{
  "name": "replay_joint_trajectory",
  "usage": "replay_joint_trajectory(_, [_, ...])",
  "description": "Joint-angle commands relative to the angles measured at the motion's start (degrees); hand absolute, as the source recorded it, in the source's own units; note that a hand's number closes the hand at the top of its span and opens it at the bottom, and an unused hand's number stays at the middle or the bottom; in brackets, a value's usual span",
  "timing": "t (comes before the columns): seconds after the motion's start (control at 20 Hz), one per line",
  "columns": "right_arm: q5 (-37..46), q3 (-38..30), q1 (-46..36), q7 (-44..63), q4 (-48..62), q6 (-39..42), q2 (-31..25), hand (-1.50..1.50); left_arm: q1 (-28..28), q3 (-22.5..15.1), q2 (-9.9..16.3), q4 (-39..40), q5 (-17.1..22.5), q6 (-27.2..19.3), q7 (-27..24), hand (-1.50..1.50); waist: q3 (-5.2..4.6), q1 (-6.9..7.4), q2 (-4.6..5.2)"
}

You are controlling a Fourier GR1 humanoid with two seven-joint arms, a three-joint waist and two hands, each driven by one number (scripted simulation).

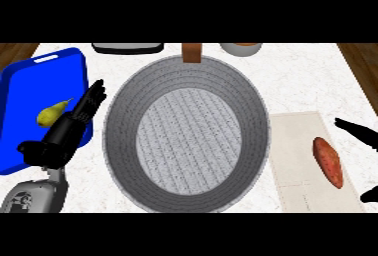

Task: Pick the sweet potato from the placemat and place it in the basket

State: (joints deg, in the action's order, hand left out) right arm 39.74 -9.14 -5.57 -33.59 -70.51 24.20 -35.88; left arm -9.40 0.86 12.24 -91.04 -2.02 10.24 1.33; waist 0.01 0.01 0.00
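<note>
The sweet potato [328, 161] lies lengthwise on the pale placemat [299, 150] at the right of the white marbled counter [310, 75], nearer the mat's right edge, with nothing touching it. Just left of the mat sits the large grey woven basket [118, 130], oval in this view, its inside holding nothing; a brown tab [192, 52] sticks up at its far rim. The right hand [360, 132] comes in at the right edge, beside the potato but apart from it: dark fingers reach leftward above the mat's far right corner and another dark part shows lower down by the edge, so the hand is spread, with nothing held. The left hand [74, 125] rests at the left of the basket, fingers straight and pointing up and away, lying over the right rim of a blue tray [29, 80]; its grey forearm [29, 195] enters from the lower left corner. On the tray lies a yellow pear [50, 114], close to the left hand's fingers. Along the far edge stand a dark-rimmed object [127, 47] and a pale round container [241, 48], both cut off by the view.
</note>
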Motion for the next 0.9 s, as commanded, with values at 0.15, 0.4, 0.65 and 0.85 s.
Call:
replay_joint_trajectory(0.15, [5.1, 1.6, -0.5, 0.3, 2.9, -3.8, 3.8, -1.5, -2.6, 0.9, -1.0, 5.5, -2.4, 0.4, -3.6, 0.0, -0.01, -0.09, 0.04])
replay_joint_trajectory(0.4, [6.8, 0.2, -6.4, -1.9, 10.8, -3.7, 2.5, -1.5, 0.0, 0.4, -1.8, 0.3, -2.1, 1.3, -1.2, 0.0, 0.0, 0.22, 0.04])
replay_joint_trajectory(0.65, [9.2, 2.2, -3.4, 5.1, 4.1, -3.5, 6.3, -1.5, 1.4, 0.5, -2.6, -3.0, -2.5, 0.7, 1.8, 0.0, -0.02, 0.08, -0.05])
replay_joint_trajectory(0.85, [12.4, 2.1, -6.1, 0.2, 14.1, -7.8, 5.0, -1.5, 2.2, 1.7, -1.7, -4.2, -1.5, 2.5, 1.7, 0.0, 0.0, 0.26, 0.0])
